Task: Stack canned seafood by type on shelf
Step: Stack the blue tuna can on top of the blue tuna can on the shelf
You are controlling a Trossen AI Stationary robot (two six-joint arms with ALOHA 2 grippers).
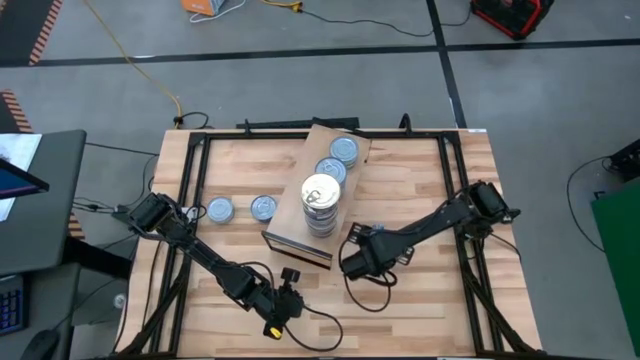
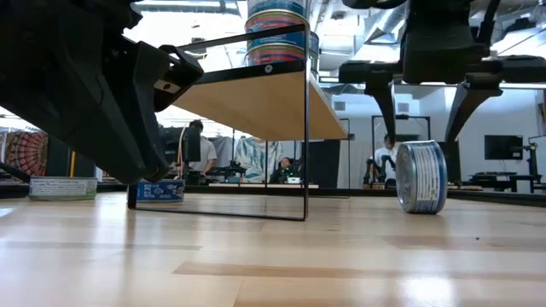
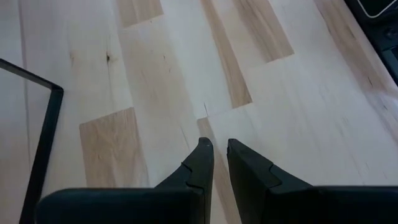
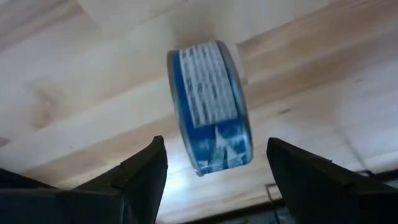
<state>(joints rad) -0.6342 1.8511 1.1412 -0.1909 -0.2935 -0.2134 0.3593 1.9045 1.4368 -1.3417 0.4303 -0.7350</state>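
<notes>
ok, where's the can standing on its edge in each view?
High: not discernible; hidden by right gripper, if anywhere.
Low: can on edge, right of centre.
Left wrist: absent.
Right wrist: centre, between open fingers.
Landmark: shelf, high and low views.

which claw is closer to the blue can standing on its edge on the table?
Right. The right claw hangs open just above the blue can, straddling it. The left claw is shut, off past the shelf corner.

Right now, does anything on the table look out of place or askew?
Yes: one blue can stands on its edge on the tabletop below the open right gripper, not flat like the cans stacked on the shelf. It could roll.
</notes>
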